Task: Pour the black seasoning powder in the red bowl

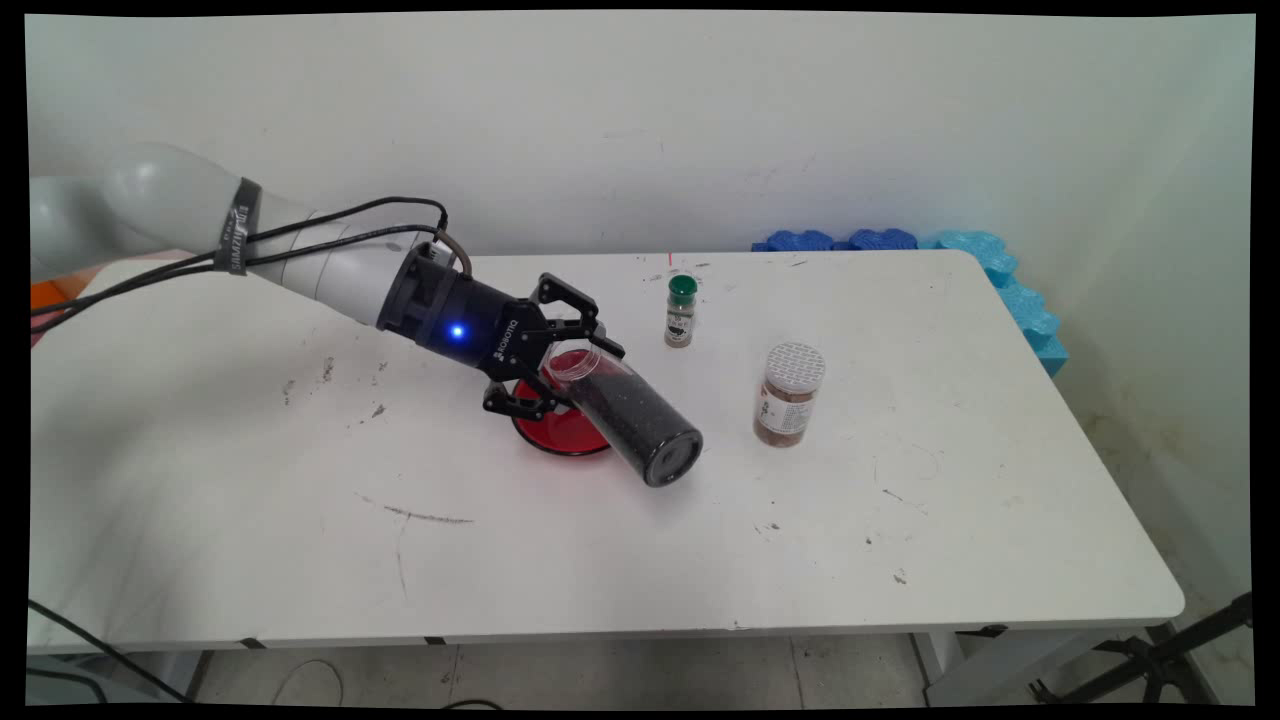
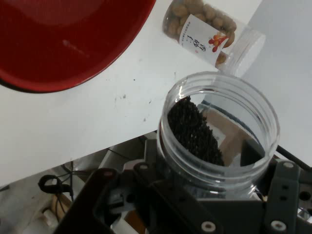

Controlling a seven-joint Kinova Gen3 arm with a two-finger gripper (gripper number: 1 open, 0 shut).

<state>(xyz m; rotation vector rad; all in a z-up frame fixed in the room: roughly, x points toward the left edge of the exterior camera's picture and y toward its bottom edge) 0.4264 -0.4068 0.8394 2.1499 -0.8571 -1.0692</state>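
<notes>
Though scuffed, white table (image 1: 900, 540) against pale wall (image 1: 700, 120), blue foam (image 1: 1000, 270) behind.

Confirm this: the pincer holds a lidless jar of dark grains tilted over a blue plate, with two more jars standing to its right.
Wrong on one point: the plate is red, not blue, as the main view shows. The rest holds: the pincer grips the lidless jar of dark grains, tilted, with two more jars standing to its right.

Main view looks down from above the table's (image 1: 600, 540) near side toward the rear wall, at a distance; hand view sits close along the pincer (image 2: 214, 195); both share the red dish (image 1: 560, 430) and nut jar (image 1: 790, 395).
</notes>
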